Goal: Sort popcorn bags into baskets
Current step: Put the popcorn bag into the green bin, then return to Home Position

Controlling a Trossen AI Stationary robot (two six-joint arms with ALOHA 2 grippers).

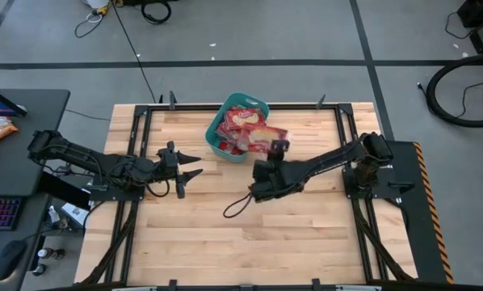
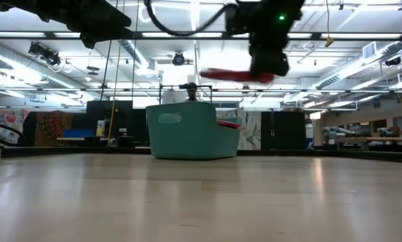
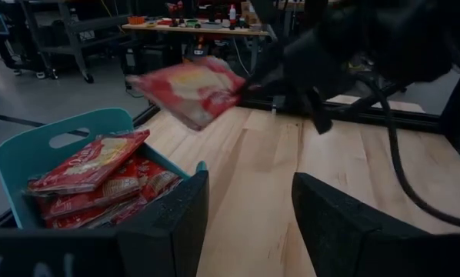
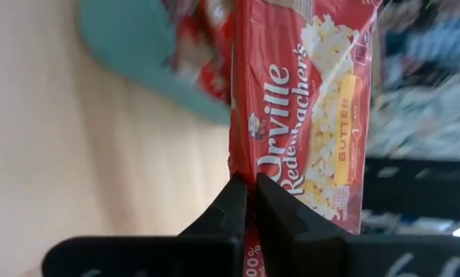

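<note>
Right gripper (image 4: 249,192): I read its two fingers as pinched tight on the short bottom edge of one popcorn bag (image 4: 307,108); no gap shows between fingers and wrapper.
Held bag, position: I see it projecting forward from the fingertips, clear of the table (image 1: 249,242), carried roughly flat. In the low view it hangs above and to the right of the basket (image 2: 187,131), not touching the rim.
Held bag, overhead: I place it at the basket's near-right corner, partly overlapping the rim there.
Basket: teal tub at the far middle of the table, set at a slight angle.
Basket contents: I count several red bags (image 3: 91,165) stacked inside, the top one lying tilted; one edge sticks out over the right side in the low view.
Left gripper (image 1: 189,172): fingers about half open, holding nothing, hovering over the left part of the table, well apart from the basket and pointed toward it.
</note>
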